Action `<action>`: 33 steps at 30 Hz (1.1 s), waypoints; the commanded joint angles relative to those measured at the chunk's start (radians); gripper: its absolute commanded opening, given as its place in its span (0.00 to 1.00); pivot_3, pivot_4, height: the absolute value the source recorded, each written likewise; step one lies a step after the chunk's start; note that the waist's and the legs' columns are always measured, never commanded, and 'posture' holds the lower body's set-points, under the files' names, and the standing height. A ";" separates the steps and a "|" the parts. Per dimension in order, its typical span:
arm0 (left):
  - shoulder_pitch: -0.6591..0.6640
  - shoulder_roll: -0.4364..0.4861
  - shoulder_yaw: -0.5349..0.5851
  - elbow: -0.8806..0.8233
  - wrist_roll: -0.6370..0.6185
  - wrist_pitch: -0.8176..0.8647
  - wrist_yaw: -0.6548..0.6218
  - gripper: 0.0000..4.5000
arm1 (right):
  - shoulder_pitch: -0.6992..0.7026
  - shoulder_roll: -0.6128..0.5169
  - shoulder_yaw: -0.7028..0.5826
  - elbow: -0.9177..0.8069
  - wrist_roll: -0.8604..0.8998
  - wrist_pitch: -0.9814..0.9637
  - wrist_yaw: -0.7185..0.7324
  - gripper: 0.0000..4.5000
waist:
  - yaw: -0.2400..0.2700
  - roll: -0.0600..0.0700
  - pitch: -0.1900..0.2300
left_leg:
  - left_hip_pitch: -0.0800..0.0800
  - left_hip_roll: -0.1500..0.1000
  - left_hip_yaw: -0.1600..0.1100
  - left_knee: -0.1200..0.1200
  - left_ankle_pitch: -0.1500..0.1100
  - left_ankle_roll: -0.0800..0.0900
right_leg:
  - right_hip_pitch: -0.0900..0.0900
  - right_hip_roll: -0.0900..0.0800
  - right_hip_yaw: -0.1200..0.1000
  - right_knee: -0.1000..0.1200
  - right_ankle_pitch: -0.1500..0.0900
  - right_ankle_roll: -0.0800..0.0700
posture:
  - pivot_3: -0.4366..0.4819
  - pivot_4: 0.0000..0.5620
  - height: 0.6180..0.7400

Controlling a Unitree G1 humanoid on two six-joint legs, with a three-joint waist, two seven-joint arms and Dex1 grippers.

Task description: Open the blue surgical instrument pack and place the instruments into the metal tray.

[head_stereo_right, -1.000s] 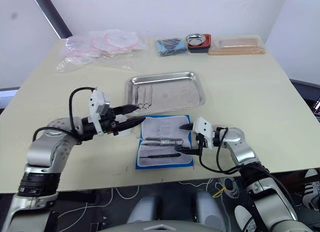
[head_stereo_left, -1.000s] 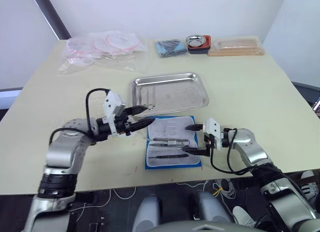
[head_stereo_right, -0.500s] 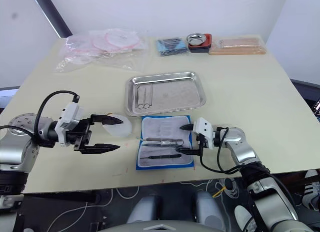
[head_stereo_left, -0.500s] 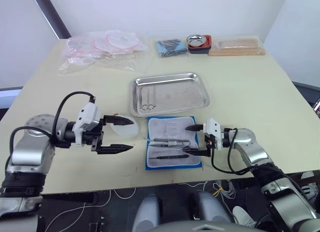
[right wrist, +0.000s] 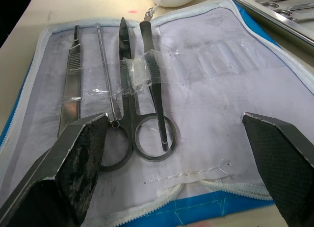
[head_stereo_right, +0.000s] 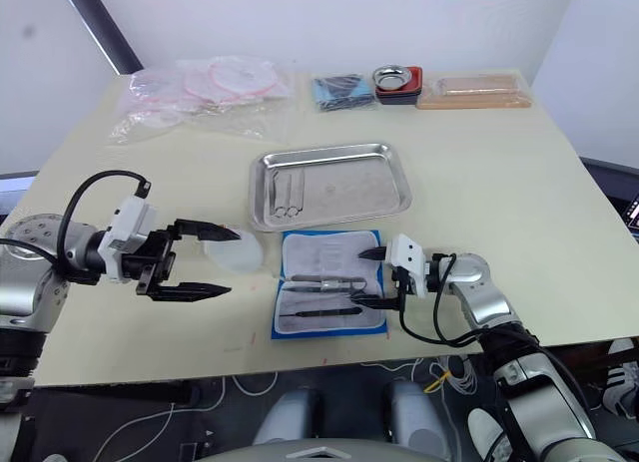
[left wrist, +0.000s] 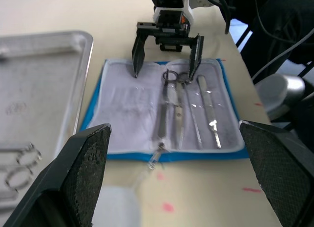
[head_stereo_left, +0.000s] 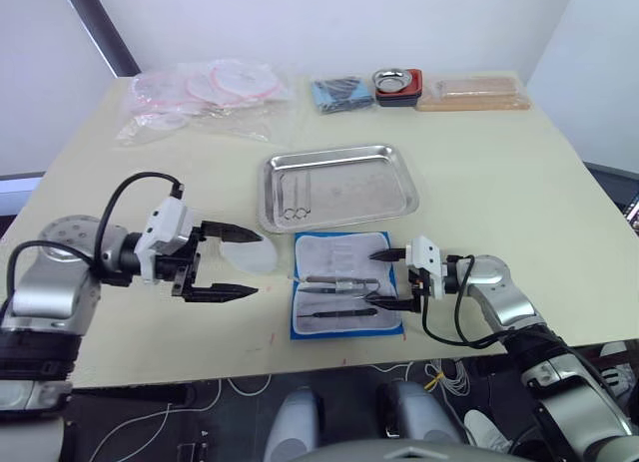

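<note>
On the pale table, the blue surgical instrument pack (head_stereo_left: 345, 284) lies open just before the right gripper (head_stereo_left: 391, 279), whose spread fingers are empty; the left gripper (head_stereo_left: 232, 261), also spread and empty, hangs beside it. The remaining instruments (right wrist: 132, 97) look thin, stiff and slippery under their straps, best pinched at the shafts. Since a second ago the left gripper has drawn back from the metal tray (head_stereo_left: 339, 186), leaving scissors (head_stereo_left: 295, 195) there.

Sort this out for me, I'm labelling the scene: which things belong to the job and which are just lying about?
Job:
- open bright blue fabric instrument pack
- ring-handled scissors and slim metal tools in its slots
- shallow stainless steel tray, with scissors in it

Lying about:
- clear plastic bags
- small dark blue bundle
- round metal bowl in red dish
- tan flat package
- white round disc
</note>
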State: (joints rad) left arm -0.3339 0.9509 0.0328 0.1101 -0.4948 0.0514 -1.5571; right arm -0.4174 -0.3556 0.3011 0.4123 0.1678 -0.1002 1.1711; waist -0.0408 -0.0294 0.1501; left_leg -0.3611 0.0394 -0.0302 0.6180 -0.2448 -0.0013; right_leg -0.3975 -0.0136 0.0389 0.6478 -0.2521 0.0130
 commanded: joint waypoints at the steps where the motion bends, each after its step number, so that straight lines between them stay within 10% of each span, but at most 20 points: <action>1: -0.046 -0.038 -0.035 0.004 0.044 -0.043 -0.008 0.98 | 0.067 -0.022 0.065 0.133 -0.111 0.049 -0.036 1.00 | -0.001 0.000 0.000 | 0.000 0.000 0.000 0.000 0.000 0.000 | 0.000 0.000 0.000 0.000 0.000 0.000 | 0.48 0.27 1.00; 8: -0.109 -0.107 -0.098 0.056 0.131 -0.084 0.017 0.98 | 0.061 -0.020 0.063 0.134 -0.111 0.053 -0.039 1.00 | -0.002 -0.001 -0.001 | 0.000 0.000 0.005 0.000 0.000 0.000 | 0.001 0.011 0.002 0.000 0.000 0.000 | 0.48 0.27 1.00; 14: -0.191 -0.195 -0.176 0.181 0.236 -0.171 0.033 0.57 | 0.078 -0.036 0.053 0.113 -0.107 0.061 -0.044 1.00 | 0.002 -0.002 -0.001 | -0.001 0.000 0.005 0.001 0.000 0.000 | 0.001 0.012 0.002 0.000 0.000 0.000 | 0.48 0.27 1.00; 33: -0.261 -0.319 -0.261 0.430 0.392 -0.360 0.075 0.57 | 0.080 -0.026 0.052 0.110 -0.108 0.062 -0.063 1.00 | 0.001 -0.007 -0.006 | 0.000 -0.001 0.005 0.001 0.000 0.000 | 0.001 0.012 0.002 0.001 0.000 0.000 | 0.48 0.27 1.00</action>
State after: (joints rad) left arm -0.5841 0.6377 -0.2263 0.5254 -0.1102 -0.2833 -1.4789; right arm -0.4086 -0.3518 0.2976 0.4035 0.1680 -0.0985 1.1552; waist -0.0402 -0.0368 0.1445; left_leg -0.3613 0.0387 -0.0248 0.6189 -0.2446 -0.0009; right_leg -0.3963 -0.0012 0.0410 0.6491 -0.2517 0.0129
